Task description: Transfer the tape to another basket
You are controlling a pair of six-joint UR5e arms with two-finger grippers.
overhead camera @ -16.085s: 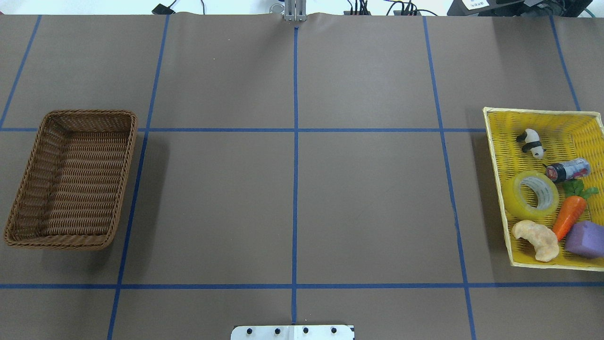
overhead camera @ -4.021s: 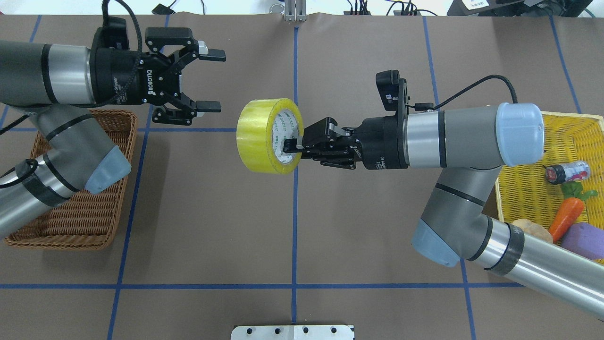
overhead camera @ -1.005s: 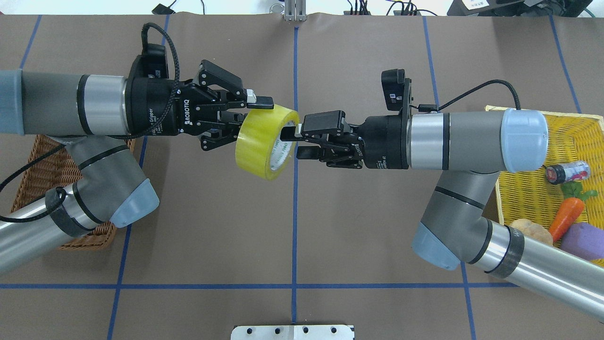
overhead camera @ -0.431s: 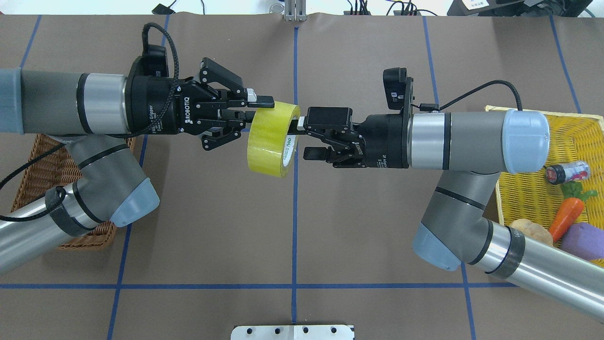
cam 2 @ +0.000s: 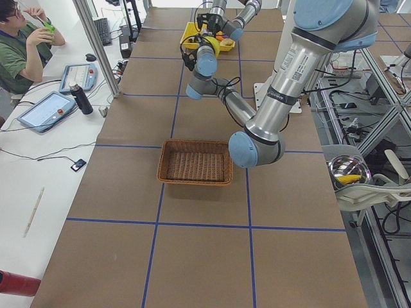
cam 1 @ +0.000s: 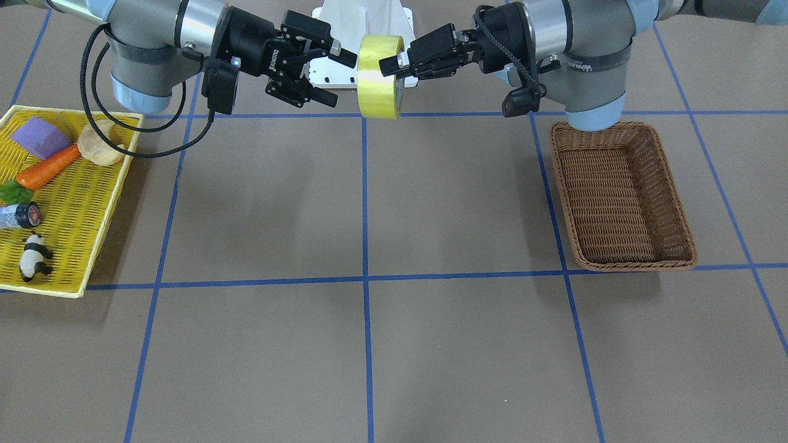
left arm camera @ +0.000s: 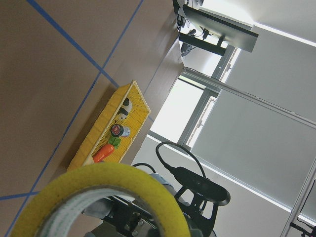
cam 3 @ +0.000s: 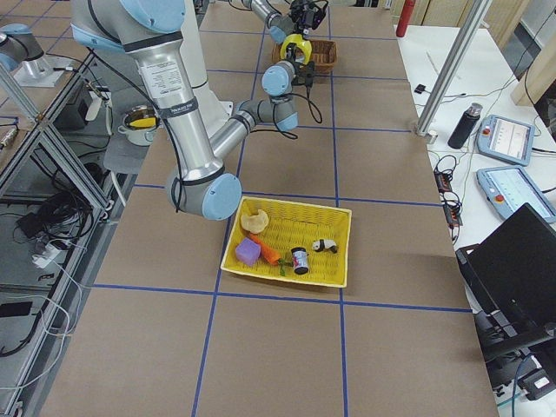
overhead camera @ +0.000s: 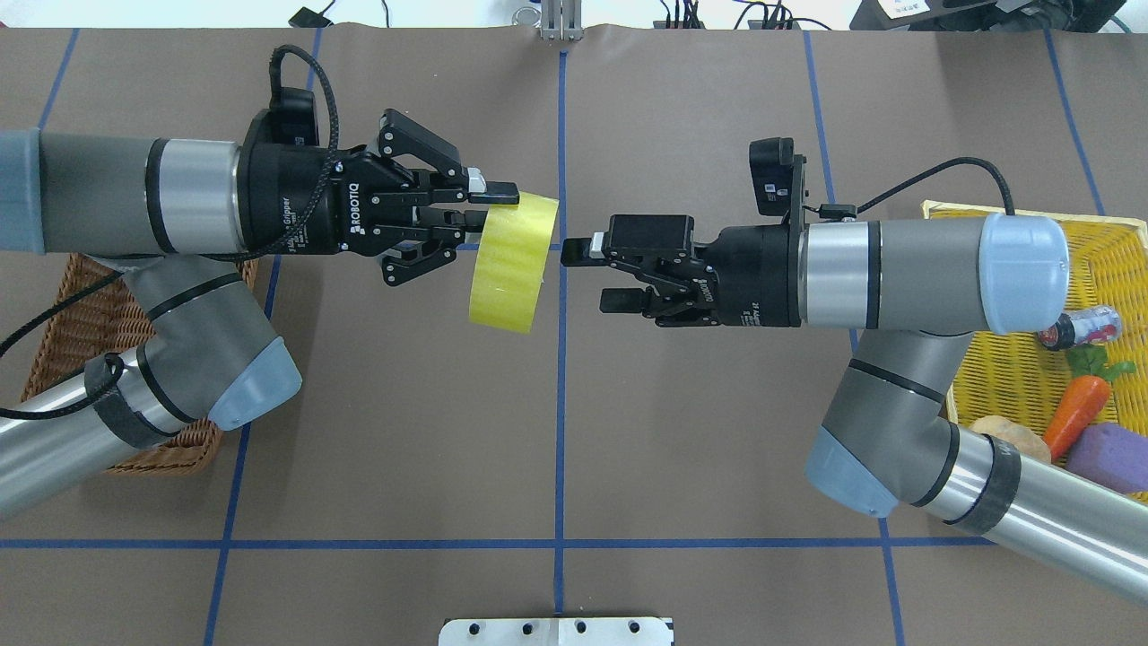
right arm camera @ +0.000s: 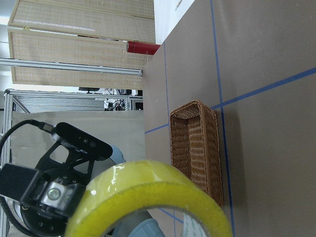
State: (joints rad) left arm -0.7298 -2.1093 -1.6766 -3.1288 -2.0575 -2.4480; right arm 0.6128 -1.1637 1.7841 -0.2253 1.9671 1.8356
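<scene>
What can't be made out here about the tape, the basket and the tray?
- Overhead: basket mostly hidden under the left arm.
- Overhead: yellow tray partly under the right arm, cut by the edge.
- Left wrist: tape fills the bottom, hiding the grip.
- Side views: that grip is too small to judge.

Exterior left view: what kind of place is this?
Probably a robotics lab: a brown paper-covered table gridded with blue tape lines, grey-and-silver robot arms, and a seated person beside grey touchscreen tablets.
</scene>
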